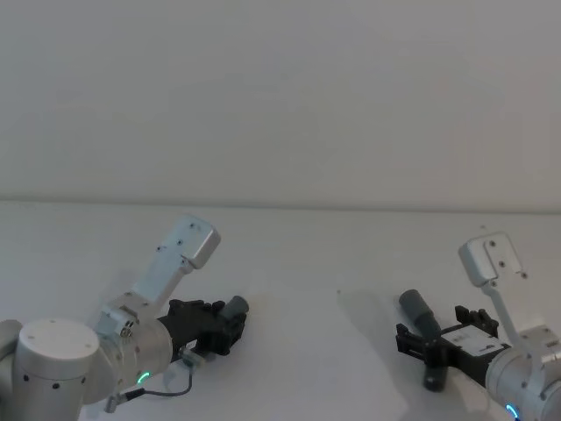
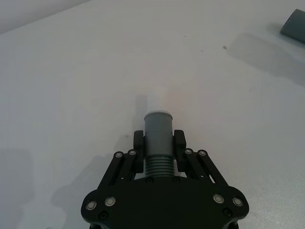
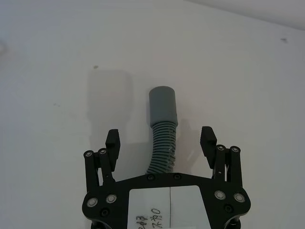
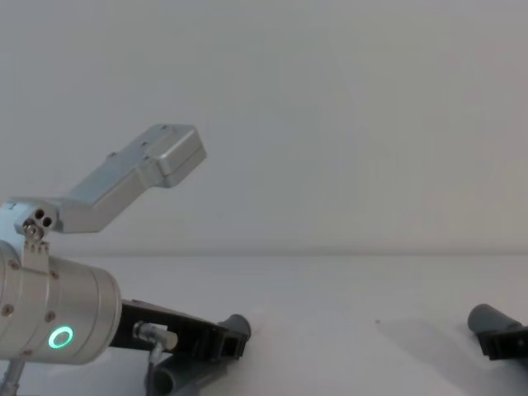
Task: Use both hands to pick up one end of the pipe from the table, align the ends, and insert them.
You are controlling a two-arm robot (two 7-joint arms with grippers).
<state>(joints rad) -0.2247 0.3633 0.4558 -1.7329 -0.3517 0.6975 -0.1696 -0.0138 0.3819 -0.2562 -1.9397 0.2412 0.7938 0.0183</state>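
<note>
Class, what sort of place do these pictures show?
Probably a robotics lab bench: a plain white table before a pale wall, the left pincer shut on the pale-rimmed cuff of a ribbed hose, the right pincer open astride one end of a second hose.

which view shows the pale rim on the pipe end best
Left wrist view: a thin pale rim edges the end of the grey cuff clamped in the left gripper. Head and chest views show that cuff side-on, rim too small to tell. Right wrist view shows the plain cuff.
</note>
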